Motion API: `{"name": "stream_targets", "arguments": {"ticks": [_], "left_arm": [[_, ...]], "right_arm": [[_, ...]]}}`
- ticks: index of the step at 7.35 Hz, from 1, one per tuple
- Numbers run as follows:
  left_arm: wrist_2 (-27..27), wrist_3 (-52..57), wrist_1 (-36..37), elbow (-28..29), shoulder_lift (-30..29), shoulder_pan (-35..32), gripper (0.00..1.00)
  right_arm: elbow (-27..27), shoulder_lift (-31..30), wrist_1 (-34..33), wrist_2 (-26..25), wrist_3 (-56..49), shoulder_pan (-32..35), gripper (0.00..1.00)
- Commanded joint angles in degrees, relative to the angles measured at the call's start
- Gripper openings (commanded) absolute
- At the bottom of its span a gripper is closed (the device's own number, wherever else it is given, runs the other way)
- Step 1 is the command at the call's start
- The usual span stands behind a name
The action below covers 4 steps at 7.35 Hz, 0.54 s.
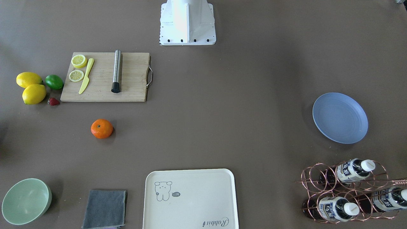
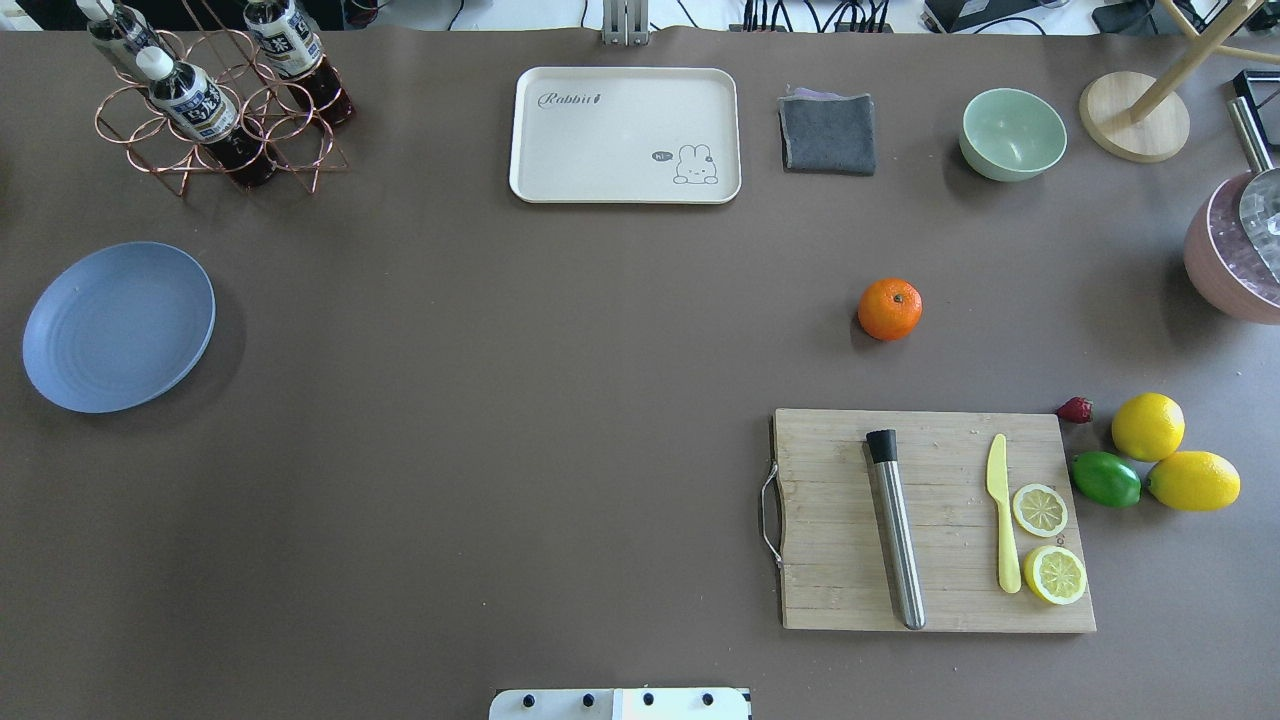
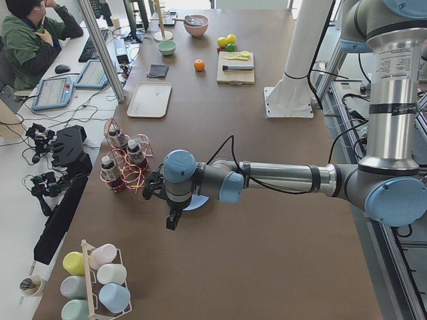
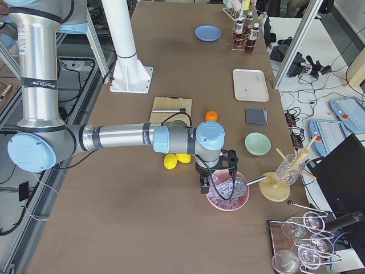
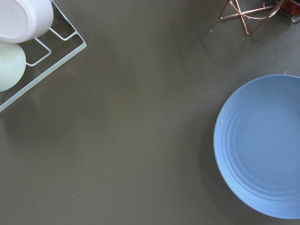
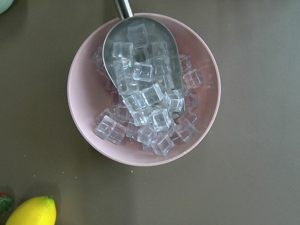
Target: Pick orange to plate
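Pick not yet begun: the orange [image 2: 889,309] is sitting on the bench's right side, well apart from the far-left plate [image 2: 118,326], while the right hand [image 4: 212,178], open or closed unclear, is hovering over an ice bowl [image 6: 79,89] and must next reach the fruit.

orange [image 2: 889,309] is recorded as bright orange with dark stem dimple | plate [image 2: 118,326] is recorded as periwinkle blue with faint concentric rings | tray [image 2: 600,140] is noted as cream, printed with grey cartoon figure | bowl [image 2: 1012,133] is noted as pale green
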Motion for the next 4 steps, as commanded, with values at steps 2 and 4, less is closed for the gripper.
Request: {"name": "stream_targets", "arguments": {"ticks": [2,4], "left_arm": [[-0.03,0.00,-0.01,0.06,-0.04,0.08,0.98],[0.14,0.35,-0.10,-0.03,-0.65,0.08,0.98]], "right_arm": [[0.09,0.15,0.06,0.00,0.00,0.00,1.00],[0.09,0.06,0.06,0.00,0.00,0.00,1.00]]}}
